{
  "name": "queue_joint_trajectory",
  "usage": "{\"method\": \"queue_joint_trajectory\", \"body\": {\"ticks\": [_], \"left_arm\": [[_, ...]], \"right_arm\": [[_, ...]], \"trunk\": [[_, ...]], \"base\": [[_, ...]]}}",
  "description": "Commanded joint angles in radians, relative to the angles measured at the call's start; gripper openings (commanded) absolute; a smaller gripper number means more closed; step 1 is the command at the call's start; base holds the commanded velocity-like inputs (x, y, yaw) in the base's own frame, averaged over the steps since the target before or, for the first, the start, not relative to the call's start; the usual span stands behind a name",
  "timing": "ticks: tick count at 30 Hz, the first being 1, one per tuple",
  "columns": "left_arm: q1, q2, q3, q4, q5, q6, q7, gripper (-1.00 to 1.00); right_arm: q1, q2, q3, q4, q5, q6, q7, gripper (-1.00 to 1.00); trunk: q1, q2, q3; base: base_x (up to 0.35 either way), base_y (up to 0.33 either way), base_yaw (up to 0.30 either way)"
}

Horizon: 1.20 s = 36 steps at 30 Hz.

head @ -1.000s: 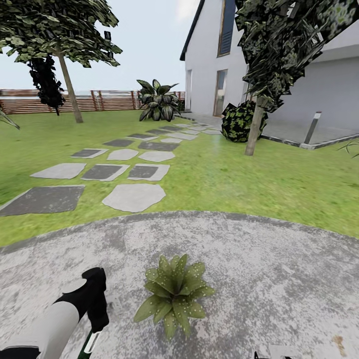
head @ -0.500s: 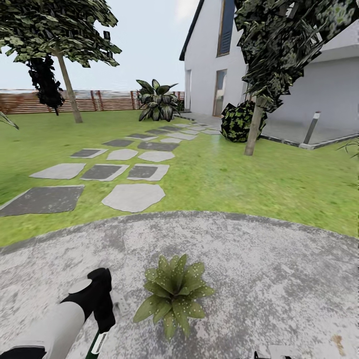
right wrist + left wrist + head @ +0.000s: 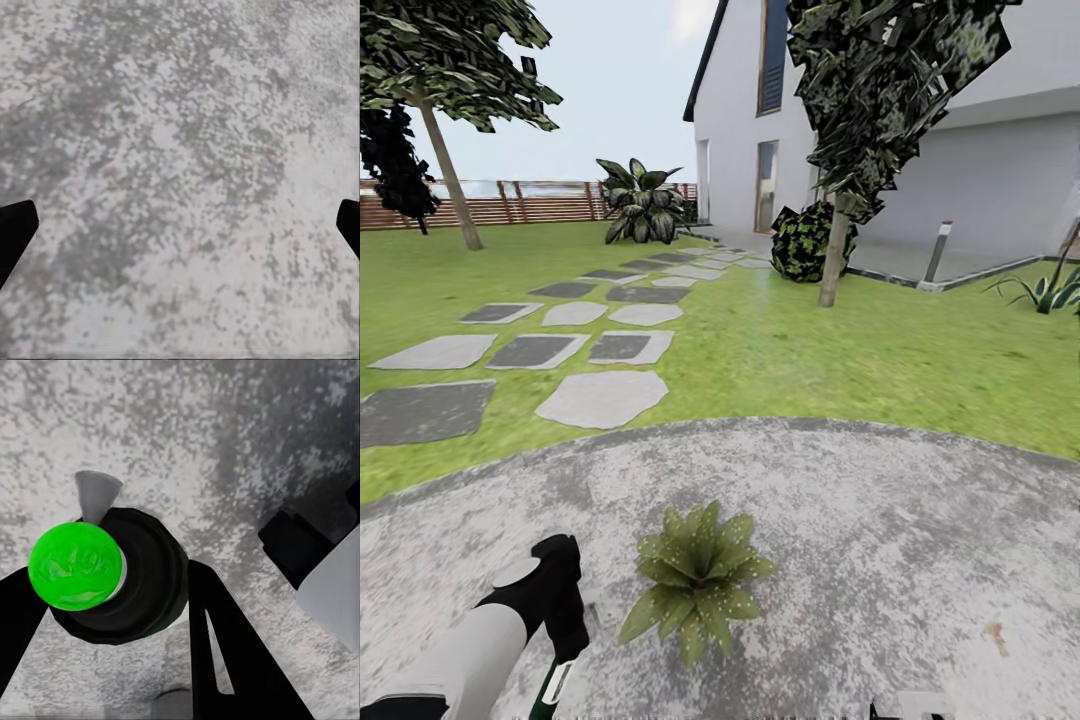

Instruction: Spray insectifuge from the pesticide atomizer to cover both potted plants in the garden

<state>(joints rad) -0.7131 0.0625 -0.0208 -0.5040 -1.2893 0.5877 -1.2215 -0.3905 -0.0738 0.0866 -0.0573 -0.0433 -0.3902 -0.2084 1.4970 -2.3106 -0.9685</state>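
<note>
On mottled grey paving (image 3: 880,520): speckled potted plant (image 3: 695,580); left fingers (image 3: 225,660) clamped around round dark atomizer (image 3: 120,577); right fingers (image 3: 15,225) spread.

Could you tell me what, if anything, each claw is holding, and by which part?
The left claw grips the pesticide atomizer around its dark body, fingers on either side. The right claw holds nothing and stands open.

The round grey mottled paved area (image 3: 880,540) is taking up the near ground, its curved far edge meeting the green lawn (image 3: 840,350). One potted plant (image 3: 698,580) is sitting directly on the paving, near and a little left of centre, its green leaves dotted with tiny white specks. A small brownish mark (image 3: 994,632) is lying on the paving at near right. On the lawn, grey stepping stones (image 3: 600,398) are running from the left toward the far house.
</note>
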Motion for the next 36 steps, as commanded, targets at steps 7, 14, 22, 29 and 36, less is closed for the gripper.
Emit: {"method": "queue_joint_trajectory", "body": {"ticks": [7, 14, 22, 29, 36], "left_arm": [[0.000, -0.001, -0.009, 0.006, -0.005, 0.008, -0.001, -1.00], [0.035, -0.002, -0.002, 0.008, 0.002, 0.006, 0.076, -1.00], [0.038, -0.021, 0.004, -0.002, 0.064, 0.006, 0.114, -1.00], [0.040, 0.000, 0.031, 0.009, 0.118, 0.004, 0.166, -1.00], [0.040, -0.007, 0.048, 0.000, 0.142, 0.002, 0.172, -1.00]], "right_arm": [[-0.001, 0.000, 0.008, 0.001, -0.004, -0.002, -0.005, 1.00], [-0.001, 0.000, 0.010, 0.001, -0.005, -0.002, -0.004, 1.00], [-0.001, 0.002, 0.010, 0.001, -0.006, -0.002, -0.005, 1.00], [-0.001, 0.002, 0.009, 0.001, -0.005, -0.002, -0.004, 1.00], [-0.001, 0.002, 0.009, 0.001, -0.006, -0.002, -0.005, 1.00]], "trunk": [[-0.001, 0.000, -0.001], [-0.001, 0.000, -0.001], [-0.001, 0.000, -0.005], [-0.001, 0.000, -0.008], [-0.001, 0.000, -0.008]], "base": [[-0.038, 0.051, -0.003], [0.000, 0.001, 0.000], [0.000, 0.000, 0.097], [0.000, 0.000, 0.104], [-0.119, -0.119, 0.122]]}}
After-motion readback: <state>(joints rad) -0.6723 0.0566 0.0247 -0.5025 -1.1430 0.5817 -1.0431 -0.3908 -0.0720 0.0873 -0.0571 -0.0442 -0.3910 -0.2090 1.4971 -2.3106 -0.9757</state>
